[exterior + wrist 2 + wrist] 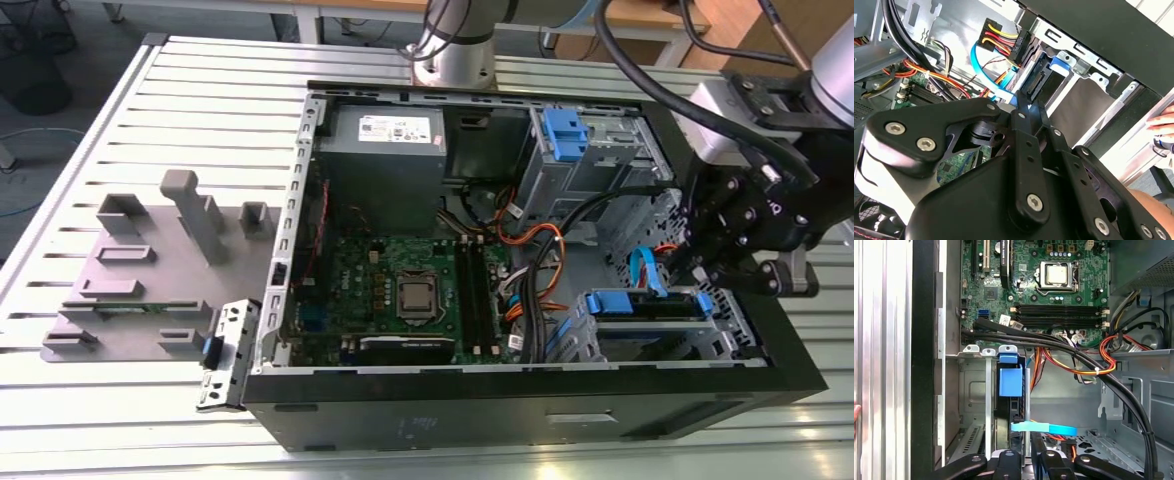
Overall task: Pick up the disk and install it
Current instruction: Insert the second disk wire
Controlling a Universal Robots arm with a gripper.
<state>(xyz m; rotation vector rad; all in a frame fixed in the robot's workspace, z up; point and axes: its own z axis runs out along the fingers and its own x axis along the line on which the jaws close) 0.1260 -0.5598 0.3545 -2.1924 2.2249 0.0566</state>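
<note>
Slatted aluminium worktable (107, 130) is catching glare along its near edge; wooden bench (374, 6) is standing behind, grey floor (34, 150) showing at the exterior view's left.

Robotics lab; slatted aluminium workbench (120, 150)

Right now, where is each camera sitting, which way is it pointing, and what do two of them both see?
Exterior view: off the arm, above the table, looking down into the open computer case; the arm and pincer show.
First wrist view: on the arm, looking over the pincer at the circuit board.
Second wrist view: behind the pincer, facing the disk.
Both wrist views share the light-blue cable.
</note>
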